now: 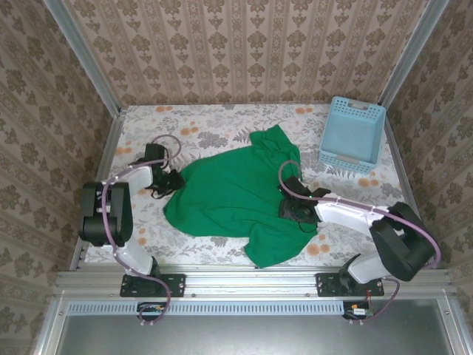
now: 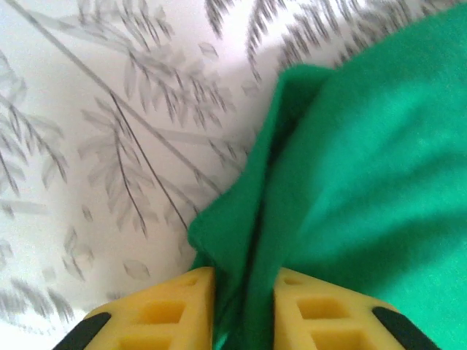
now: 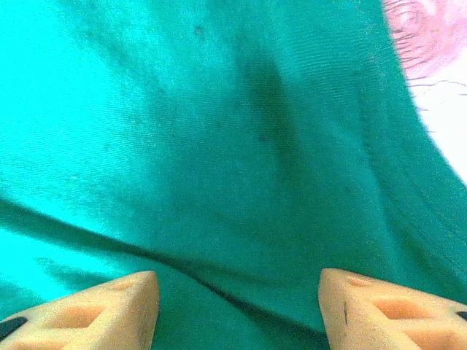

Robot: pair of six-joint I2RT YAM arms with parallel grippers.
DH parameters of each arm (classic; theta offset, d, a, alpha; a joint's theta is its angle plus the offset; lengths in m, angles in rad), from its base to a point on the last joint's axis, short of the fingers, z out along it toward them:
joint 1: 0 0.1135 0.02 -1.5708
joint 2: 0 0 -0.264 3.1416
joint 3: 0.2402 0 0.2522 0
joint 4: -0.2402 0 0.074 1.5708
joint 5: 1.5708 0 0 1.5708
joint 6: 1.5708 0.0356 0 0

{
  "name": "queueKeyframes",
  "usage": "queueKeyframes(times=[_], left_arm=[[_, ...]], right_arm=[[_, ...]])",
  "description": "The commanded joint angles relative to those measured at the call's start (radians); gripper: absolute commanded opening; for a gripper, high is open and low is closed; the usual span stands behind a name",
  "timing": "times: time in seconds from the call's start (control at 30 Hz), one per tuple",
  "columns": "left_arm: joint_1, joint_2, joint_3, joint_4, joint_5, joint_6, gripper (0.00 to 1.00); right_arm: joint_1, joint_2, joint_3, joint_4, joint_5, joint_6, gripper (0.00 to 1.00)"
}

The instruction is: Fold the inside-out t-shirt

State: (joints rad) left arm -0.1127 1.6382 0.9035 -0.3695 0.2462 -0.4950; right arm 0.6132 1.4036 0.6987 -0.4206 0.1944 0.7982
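On the floral counter (image 1: 222, 122), the inside-out t-shirt (image 1: 236, 192) is seen spread and rumpled between the two grippers, its body just right of the left gripper (image 2: 244, 317) and directly beneath the right gripper (image 3: 237, 321). A fold of the shirt's edge lies loose between the left gripper's fingers; the right gripper is held open over the cloth, nothing grasped. For a clean fold, a matching edge is best taken by the right gripper before lifting, so the fabric is raised evenly, not dragged
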Motion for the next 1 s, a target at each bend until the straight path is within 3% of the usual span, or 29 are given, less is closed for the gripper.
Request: queueKeyframes(times=[0.0, 0.13, 0.33, 0.57, 0.97], left_arm=[[-0.032, -0.132, -0.042, 0.021, -0.001, -0.01, 0.24], [0.024, -0.222, -0.073, 0.028, -0.06, -0.025, 0.35], [0.129, -0.139, 0.004, -0.002, 0.002, -0.032, 0.42], [0.115, -0.02, 0.081, -0.003, 0.03, -0.021, 0.46], [0.035, 0.169, 0.192, -0.023, 0.03, 0.019, 0.45]], right_arm=[[-0.005, -0.083, 0.092, -0.081, 0.077, -0.051, 0.63], [-0.083, 0.016, 0.293, -0.089, 0.064, -0.172, 0.63], [-0.19, 0.322, 0.662, -0.143, 0.008, -0.32, 0.58], [-0.263, 0.611, 0.999, -0.219, -0.005, -0.401, 0.55], [-0.283, 0.846, 1.194, -0.275, -0.011, -0.454, 0.57]])
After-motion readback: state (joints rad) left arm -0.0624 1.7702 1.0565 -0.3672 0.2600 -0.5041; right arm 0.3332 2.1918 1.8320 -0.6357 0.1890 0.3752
